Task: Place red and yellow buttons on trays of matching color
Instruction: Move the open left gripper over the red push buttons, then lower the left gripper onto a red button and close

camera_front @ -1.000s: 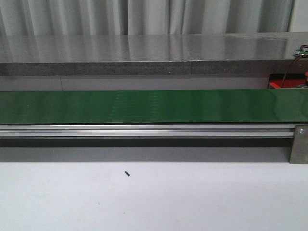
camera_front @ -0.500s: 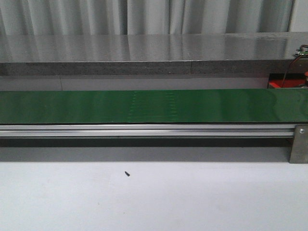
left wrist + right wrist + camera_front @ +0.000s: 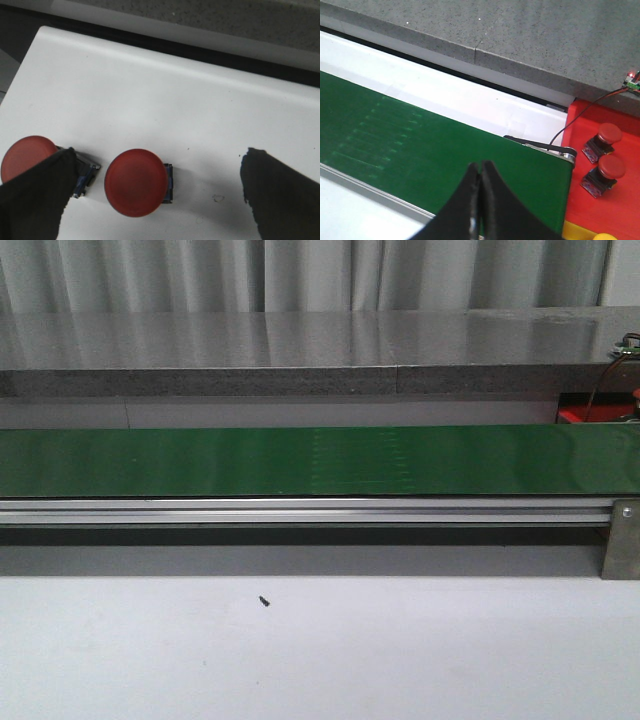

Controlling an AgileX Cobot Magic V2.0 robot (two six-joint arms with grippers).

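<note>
Front view: a green conveyor belt (image 3: 320,461) runs across the frame above a pale surface (image 3: 320,650); a small dark speck (image 3: 264,601) lies on that surface at about 7 o'clock from the frame's centre. No arm appears in this view.

Left wrist view: the left gripper (image 3: 150,200) hangs with jaws spread wide, empty, over a white surface (image 3: 175,100). One red button (image 3: 135,182) sits between the jaws; a second red button (image 3: 25,157) lies partly under one finger (image 3: 35,195).

Right wrist view: the right gripper (image 3: 479,200) has jaws pressed together, holding nothing, above the belt. Two red buttons (image 3: 605,155) rest on the red tray (image 3: 620,210); a yellow edge (image 3: 602,236) shows just beside it.
</note>
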